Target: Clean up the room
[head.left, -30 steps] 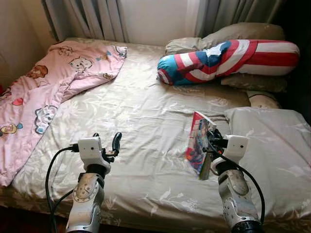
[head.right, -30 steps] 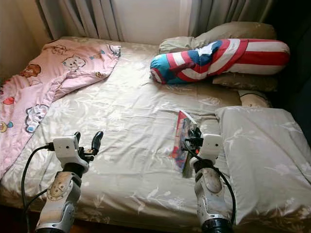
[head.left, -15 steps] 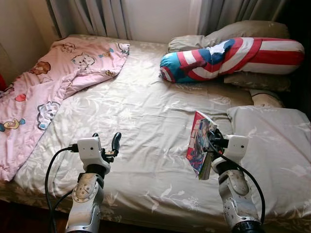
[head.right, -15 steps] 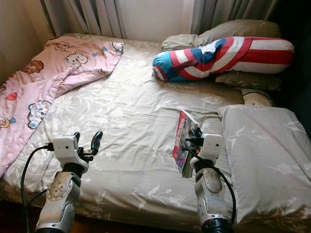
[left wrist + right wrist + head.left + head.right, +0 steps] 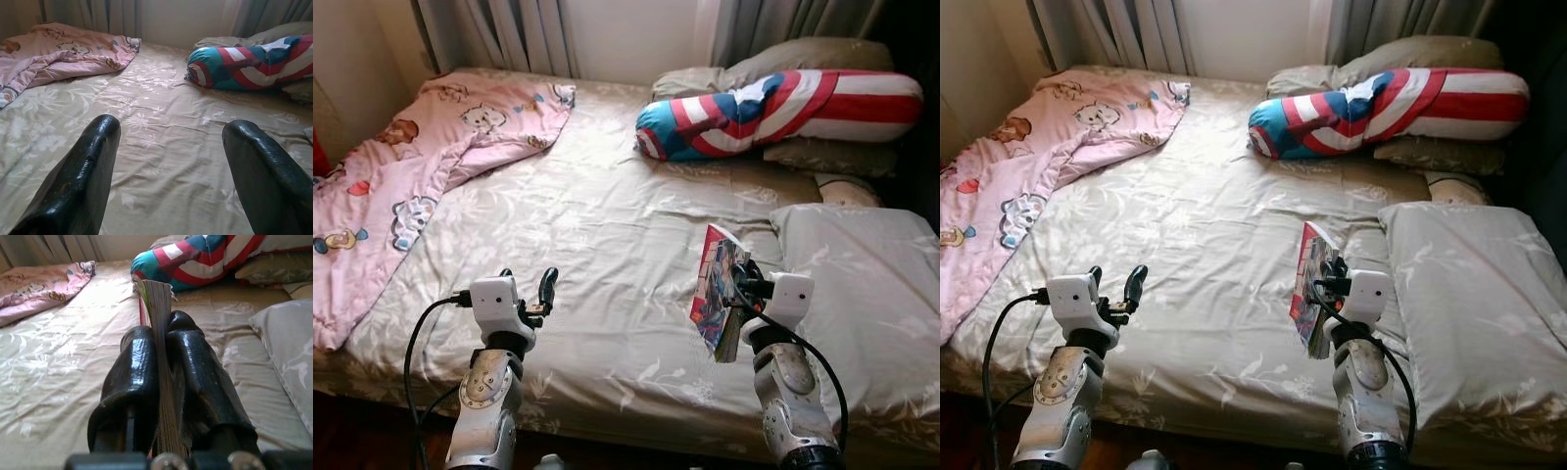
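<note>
The bed (image 5: 597,225) lies bare mid-sheet between blanket (image 5: 401,166) and pillow (image 5: 871,284), left gripper (image 5: 530,290) spread above it, right gripper (image 5: 164,350) pinching a book (image 5: 717,292), its cover writing unreadable.

The bed (image 5: 607,211) is covered by a beige sheet printed with pale leaf and flower sprays, and the pillow (image 5: 867,279) at its right side is made of the same pale, leaf-printed cloth. A pink blanket (image 5: 406,181) with cartoon animal figures is seen along the left side, and a bolster (image 5: 778,113) is striped red and white with blue and teal patches. The book (image 5: 717,292) has a red, blue and white cover, and the arms are silver with black fingers (image 5: 80,176).
</note>
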